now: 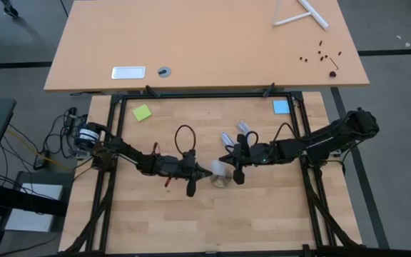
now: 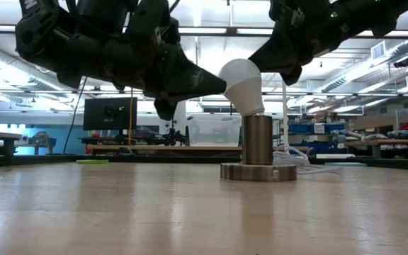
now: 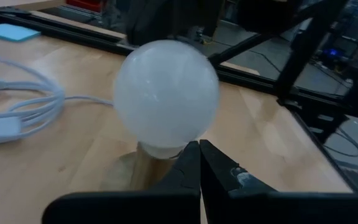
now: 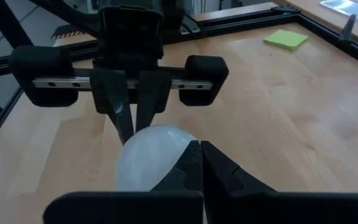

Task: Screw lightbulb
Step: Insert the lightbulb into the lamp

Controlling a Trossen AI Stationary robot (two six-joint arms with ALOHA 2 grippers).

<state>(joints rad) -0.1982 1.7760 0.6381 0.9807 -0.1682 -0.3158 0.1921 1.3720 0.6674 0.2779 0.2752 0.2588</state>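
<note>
Frosted white and pear-shaped, your bulb (image 2: 241, 83) sits tilted in the metal socket (image 2: 258, 150) mid-table, likely not threaded yet. Your left gripper (image 2: 214, 86) is closed, its tips touching the bulb's side, holding nothing. The right gripper (image 4: 199, 163), also closed and empty, rests against the glass opposite, perhaps steadying the smooth round surface.

1. Bulb (image 2: 241, 83): frosted white, no markings.
2. Socket (image 2: 258, 150): dull metallic grey.
3. Cord (image 3: 17, 102): white.
4. Table (image 1: 262, 214): pale wood, plank-grain pattern.
5. Frame (image 1: 205, 95): black.
6. Sticky note (image 1: 142, 113): lime green.
7. Second note (image 1: 281, 107): light blue.
8. Left gripper (image 1: 200, 171), right gripper (image 1: 227, 165): black.
</note>
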